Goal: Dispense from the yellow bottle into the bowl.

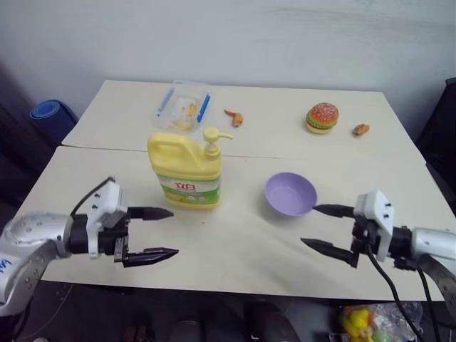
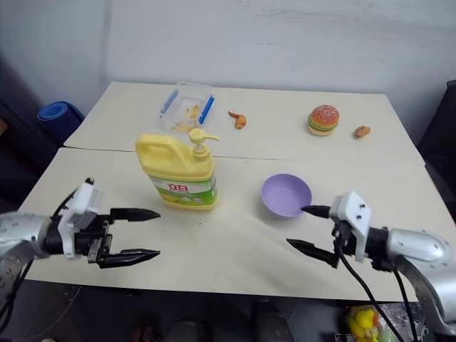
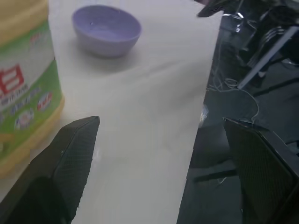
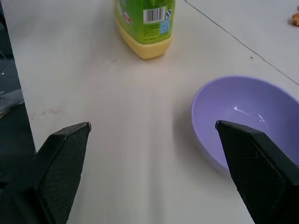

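1. Two cream counters (image 1: 235, 235) stand pushed together, a seam running left to right between the near one and the far one.
2. On the near counter, the large yellow plastic jug with a pale pump and a green-and-white label, the yellow bottle (image 1: 187, 169), stands upright left of centre, just near of the seam.
3. To its right, apart from it, sits the small round lavender plastic bowl (image 1: 291, 193), upright and empty.
4. At the near left, the left tool (image 1: 164, 232) hovers over the counter with its two black fingers spread wide, holding nothing, pointing right, near of the bottle and not touching it.
5. At the near right, the right tool (image 1: 324, 228) is likewise spread wide and empty, pointing left; its far finger tip lies just beside the bowl's near right rim.
6. On the far counter lie a clear plastic box with blue clips (image 1: 184, 107), a small orange food piece (image 1: 234, 117), a toy burger (image 1: 322, 117) and another small brown piece (image 1: 360, 130).
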